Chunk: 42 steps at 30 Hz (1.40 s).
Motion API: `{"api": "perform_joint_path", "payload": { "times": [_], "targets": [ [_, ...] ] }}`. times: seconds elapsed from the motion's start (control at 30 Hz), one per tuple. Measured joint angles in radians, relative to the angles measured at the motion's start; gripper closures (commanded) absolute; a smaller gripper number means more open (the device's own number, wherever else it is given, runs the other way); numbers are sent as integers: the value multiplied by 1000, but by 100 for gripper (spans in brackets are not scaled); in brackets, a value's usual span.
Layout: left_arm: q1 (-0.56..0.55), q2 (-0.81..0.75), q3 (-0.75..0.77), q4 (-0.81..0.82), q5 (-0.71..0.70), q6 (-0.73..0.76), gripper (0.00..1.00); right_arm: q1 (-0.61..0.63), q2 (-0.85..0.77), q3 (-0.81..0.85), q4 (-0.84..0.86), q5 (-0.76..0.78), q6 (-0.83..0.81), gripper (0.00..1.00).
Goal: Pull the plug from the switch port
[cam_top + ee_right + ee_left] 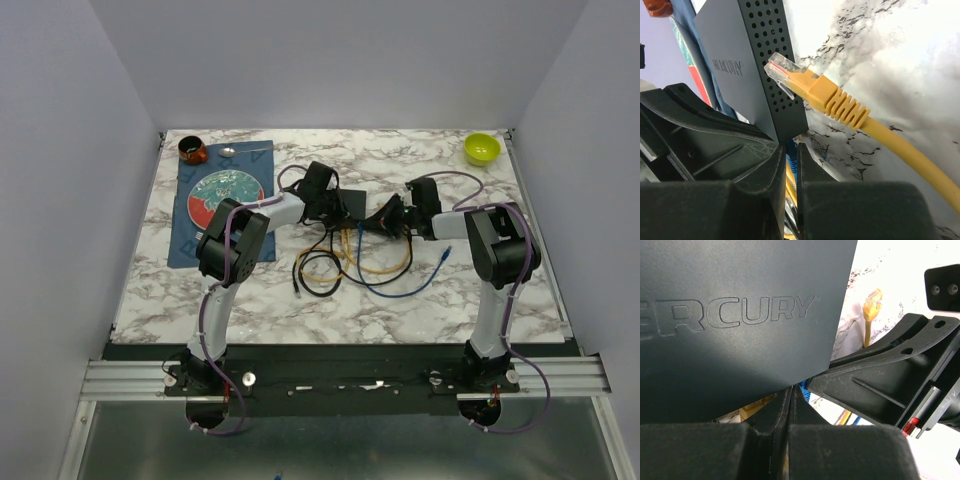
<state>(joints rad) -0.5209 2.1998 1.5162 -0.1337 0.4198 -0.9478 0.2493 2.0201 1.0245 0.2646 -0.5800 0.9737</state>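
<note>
The black switch (352,204) lies mid-table; its embossed top fills the left wrist view (740,315), and its perforated side shows in the right wrist view (772,60). My left gripper (791,390) is shut, with its tips at the switch's near edge (333,203). My right gripper (792,147) is shut on a blue plug (794,150) right at the switch's corner (385,216). I cannot tell whether the plug is seated in its port. A loose yellow plug (795,80) lies beside the switch, also seen in the left wrist view (872,302).
Yellow, black and blue cables (345,262) tangle in front of the switch, with a free blue end (443,257). A blue mat (190,245) at the left holds a plate (225,195), a brown cup (193,151) and a spoon (230,151). A green bowl (481,148) sits back right.
</note>
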Motion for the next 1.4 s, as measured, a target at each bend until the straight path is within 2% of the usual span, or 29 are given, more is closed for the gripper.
{"api": "perform_joint_path", "payload": {
  "times": [0.27, 0.53, 0.7, 0.87, 1.0, 1.07, 1.27, 1.4],
  "targets": [
    [0, 0, 0, 0, 0, -19, 96, 4, -10, 1, -24, 5, -27, 99],
    [4, 4, 30, 19, -12, -30, 96, 40, -23, -14, -115, -42, -57, 99],
    [5, 4, 31, 34, -13, -34, 96, 44, -76, -69, -121, -33, -58, 99],
    [18, -8, -2, 82, -14, -45, 92, 45, -266, -108, -224, 113, -103, 99],
    [54, -56, -71, 128, -16, -60, 81, 46, -453, -60, -304, 275, -163, 99],
    [69, -86, -95, 150, -18, -64, 79, 46, -520, -10, -338, 370, -192, 99],
    [82, -146, -135, 211, -18, -75, 77, 43, -568, 121, -441, 615, -277, 99],
    [80, -158, -161, 230, -18, -81, 77, 12, -555, 117, -507, 680, -286, 99]
  ]
}}
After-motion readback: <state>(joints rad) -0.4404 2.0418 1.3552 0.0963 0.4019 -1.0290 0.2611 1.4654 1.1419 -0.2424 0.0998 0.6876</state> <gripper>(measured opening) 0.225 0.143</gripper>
